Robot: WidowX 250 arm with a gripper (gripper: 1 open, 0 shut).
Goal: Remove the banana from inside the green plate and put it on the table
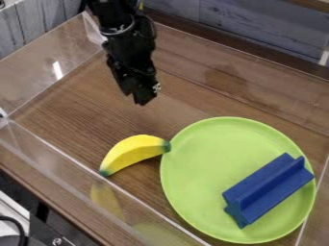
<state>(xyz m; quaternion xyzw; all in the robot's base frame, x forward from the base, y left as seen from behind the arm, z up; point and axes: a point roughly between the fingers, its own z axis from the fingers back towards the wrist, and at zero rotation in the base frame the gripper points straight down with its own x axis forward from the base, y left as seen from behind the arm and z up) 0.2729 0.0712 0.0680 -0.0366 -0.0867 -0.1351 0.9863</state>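
Note:
The yellow banana (134,153) lies on the brown table (225,91), left of the green plate (213,187). Its dark green tip reaches the plate's left rim. A blue block (267,188) rests on the right part of the plate. My gripper (142,94) hangs pointing down over the bare wood, up and behind the banana and well apart from it. Its dark fingers stand a little apart with nothing between them.
Clear acrylic walls (45,154) run along the front left and the back of the table. Bare wood lies to the left of the banana and behind the plate.

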